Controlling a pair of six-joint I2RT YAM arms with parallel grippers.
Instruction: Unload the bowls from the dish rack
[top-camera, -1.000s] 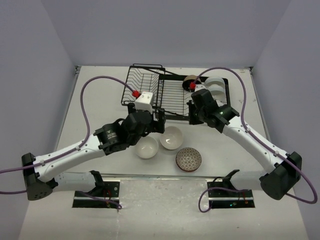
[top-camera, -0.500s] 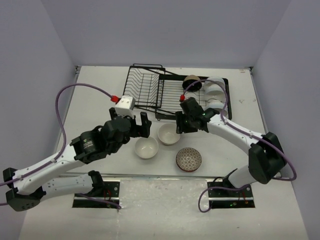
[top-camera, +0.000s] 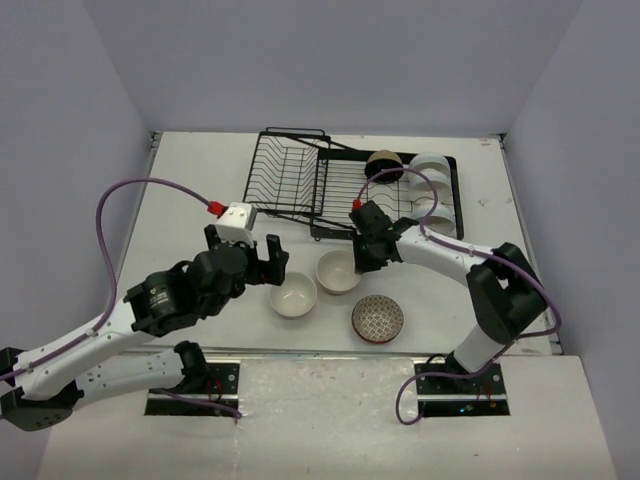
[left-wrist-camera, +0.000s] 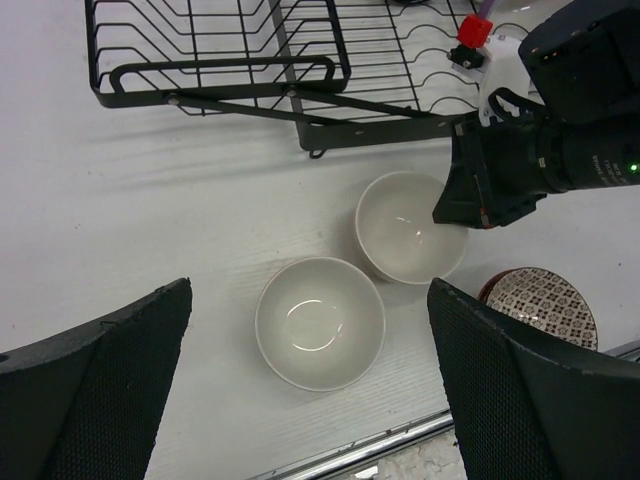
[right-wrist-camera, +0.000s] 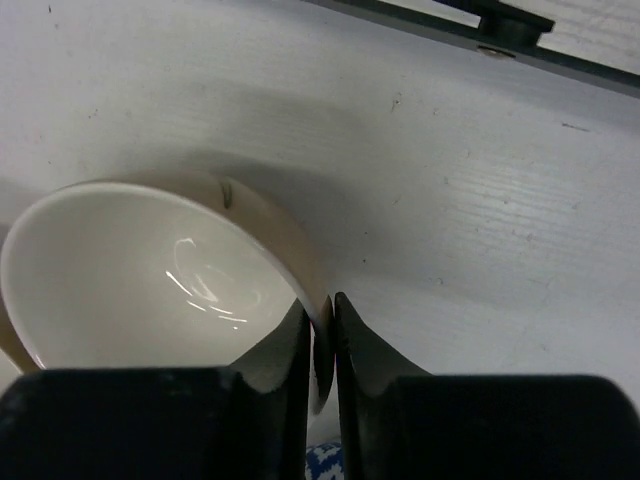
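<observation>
Right wrist view: right gripper (right-wrist-camera: 320, 335), moved off the dish rack (top-camera: 285, 175), is clamped on a tabled white bowl (right-wrist-camera: 130, 270) at its rim — left gripper (left-wrist-camera: 310, 290) is held wide apart — racked bowls (top-camera: 432, 172) remain.

The white table (top-camera: 190, 210) is carrying the black dish rack (top-camera: 290, 180) toward its far side. Nearer the front, a white bowl (top-camera: 293, 296) is sitting just beside a second white bowl (top-camera: 335, 276), with a patterned bowl (top-camera: 377, 318) lying close on their right.
</observation>
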